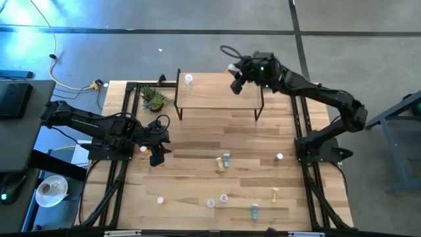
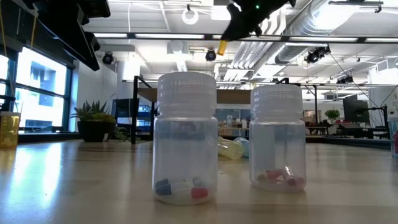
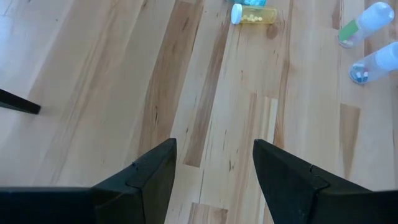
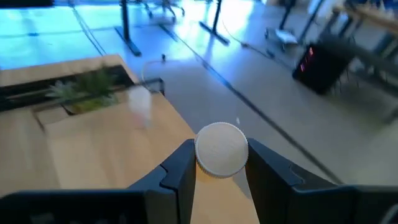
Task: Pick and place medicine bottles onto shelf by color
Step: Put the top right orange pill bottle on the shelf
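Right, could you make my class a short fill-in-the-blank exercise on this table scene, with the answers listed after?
1. The right gripper is shut on a bottle and holds it above the ____.
2. The left gripper is ____, with nothing in it.
3. One bottle already stands on the shelf, near the potted ____.

Missing words: shelf; open; plant

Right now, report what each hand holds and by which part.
The right hand, above the light-wood shelf, grips a small white-capped medicine bottle just below its cap. The left hand is open over the tabletop, holding nothing.
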Tool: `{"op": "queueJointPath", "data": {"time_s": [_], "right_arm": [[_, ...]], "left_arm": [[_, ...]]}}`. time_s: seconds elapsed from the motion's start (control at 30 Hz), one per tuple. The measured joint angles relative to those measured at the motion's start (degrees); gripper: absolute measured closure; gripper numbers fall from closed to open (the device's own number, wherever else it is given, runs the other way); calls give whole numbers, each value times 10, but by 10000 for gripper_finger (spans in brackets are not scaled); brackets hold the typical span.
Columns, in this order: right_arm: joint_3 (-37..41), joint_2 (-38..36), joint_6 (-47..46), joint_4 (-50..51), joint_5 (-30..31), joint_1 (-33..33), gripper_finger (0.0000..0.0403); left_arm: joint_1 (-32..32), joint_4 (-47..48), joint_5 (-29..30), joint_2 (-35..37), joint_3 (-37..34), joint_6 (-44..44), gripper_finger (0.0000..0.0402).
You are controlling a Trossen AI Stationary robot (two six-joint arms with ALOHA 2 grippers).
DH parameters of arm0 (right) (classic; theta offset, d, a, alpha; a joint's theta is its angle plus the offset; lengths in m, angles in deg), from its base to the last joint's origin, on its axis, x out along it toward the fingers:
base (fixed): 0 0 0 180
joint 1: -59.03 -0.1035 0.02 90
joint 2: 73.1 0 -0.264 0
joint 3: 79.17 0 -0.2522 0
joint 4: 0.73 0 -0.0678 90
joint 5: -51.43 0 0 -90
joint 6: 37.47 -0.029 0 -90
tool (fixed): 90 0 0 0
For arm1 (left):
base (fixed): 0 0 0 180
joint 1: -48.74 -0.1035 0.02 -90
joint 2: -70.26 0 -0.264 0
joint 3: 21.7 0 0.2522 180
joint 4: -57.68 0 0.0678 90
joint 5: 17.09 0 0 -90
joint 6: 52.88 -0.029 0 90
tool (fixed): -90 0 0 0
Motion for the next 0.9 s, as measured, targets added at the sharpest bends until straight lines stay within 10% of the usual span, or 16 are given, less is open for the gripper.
{"op": "queueJointPath", "data": {"time_s": [0.9], "right_arm": [[-87,124,-51,133,-68,51,291]], "left_arm": [[0,-2,0,0,0,4,199]]}}
